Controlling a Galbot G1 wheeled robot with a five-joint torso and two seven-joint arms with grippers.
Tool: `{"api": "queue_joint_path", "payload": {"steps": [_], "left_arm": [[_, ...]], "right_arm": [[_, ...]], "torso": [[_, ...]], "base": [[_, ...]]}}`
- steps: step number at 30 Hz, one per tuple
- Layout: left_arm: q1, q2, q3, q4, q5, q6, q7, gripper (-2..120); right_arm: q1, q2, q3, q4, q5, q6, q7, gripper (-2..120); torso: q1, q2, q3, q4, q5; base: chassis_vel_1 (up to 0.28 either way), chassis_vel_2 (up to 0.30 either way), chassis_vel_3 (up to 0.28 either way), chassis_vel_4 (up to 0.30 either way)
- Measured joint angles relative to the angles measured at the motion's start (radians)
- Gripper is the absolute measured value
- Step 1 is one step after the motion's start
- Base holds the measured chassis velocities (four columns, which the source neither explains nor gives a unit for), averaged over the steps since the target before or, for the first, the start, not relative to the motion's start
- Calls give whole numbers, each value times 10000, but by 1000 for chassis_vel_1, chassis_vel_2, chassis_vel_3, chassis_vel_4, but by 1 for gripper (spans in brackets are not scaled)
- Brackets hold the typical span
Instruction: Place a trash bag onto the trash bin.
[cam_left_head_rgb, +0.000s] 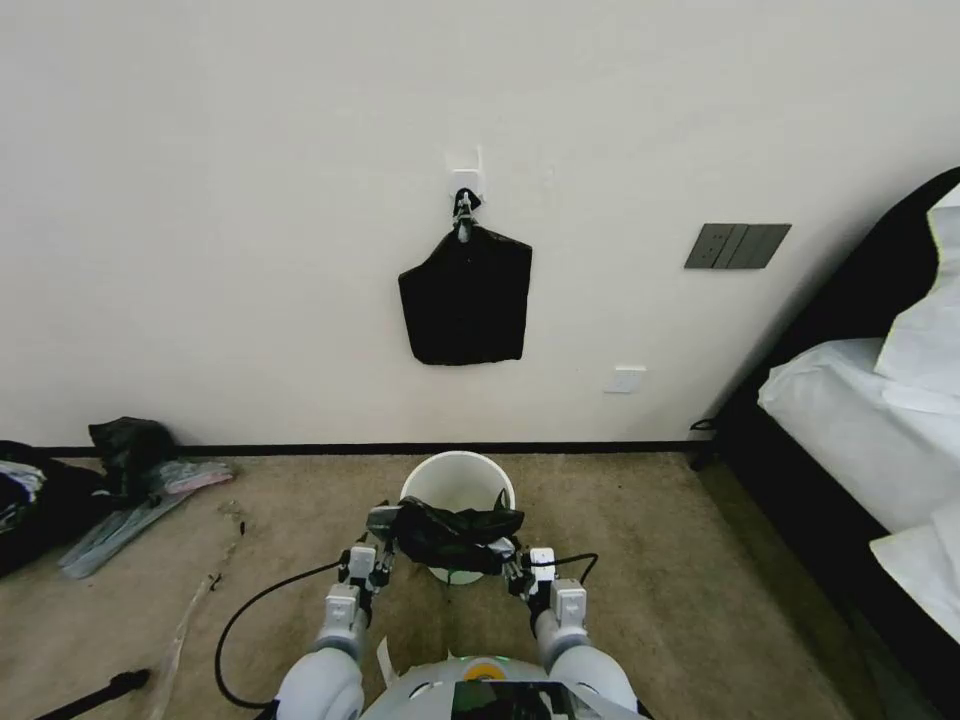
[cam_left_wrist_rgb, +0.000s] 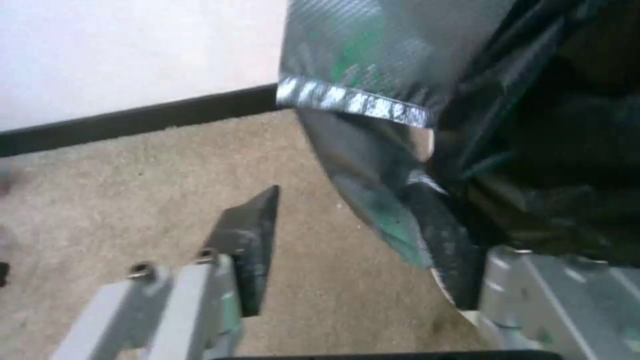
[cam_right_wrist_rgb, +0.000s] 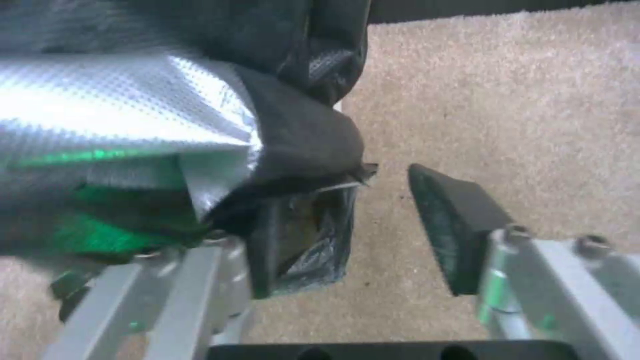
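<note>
head view — trash bag over trash bin — both hands spread.

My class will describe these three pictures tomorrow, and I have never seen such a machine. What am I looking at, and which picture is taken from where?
It is a wheeled robot with two arms, each ending in a two-fingered gripper. The wide picture comes from a camera on its head, looking down at a carpeted floor by a wall. The two close-ups come from cameras on its wrists.

On the carpet stands a white bin. Over its near rim the left gripper and right gripper carry a black bag stretched between them. In each close-up the fingers stand apart: one is tucked into the film, the other is bare over the carpet.

A black pack hangs on the wall, and a bed stands at the right.
</note>
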Motion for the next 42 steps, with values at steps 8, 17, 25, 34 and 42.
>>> {"api": "queue_joint_path", "payload": {"steps": [8, 17, 25, 34, 42], "left_arm": [[883, 442, -875, -772, 167, -40, 600, 86], [1718, 818, -1554, -989, 203, -1289, 1327, 100], [1835, 709, -2056, -1265, 52, -3270, 2810, 100], [2032, -400, -2885, -2092, 836, -3750, 2923, 100], [2243, -1533, -3932, -2503, 1626, -3427, 2447, 100]], "right_arm": [[-706, -588, -36, 733, -516, 75, -412, 85], [-1234, -1471, 143, 1344, -1118, 999, -1367, 100], [-1348, -2036, 950, 1917, -1223, 4170, -3477, 100], [1066, -2645, 2978, 2614, 2226, 1415, -4053, 100], [4347, -3268, 3195, 1190, 4906, -2475, -4520, 100]], "torso": [[-1, 0, 0, 0, 1], [-1, 0, 0, -1, 2], [0, 0, 0, -2, 1], [0, 0, 0, 2, 3], [0, 0, 1, -1, 1]], "base": [[0, 0, 0, 0], [0, 0, 0, 0], [0, 0, 0, 0], [0, 0, 0, 0], [0, 0, 0, 0]]}}
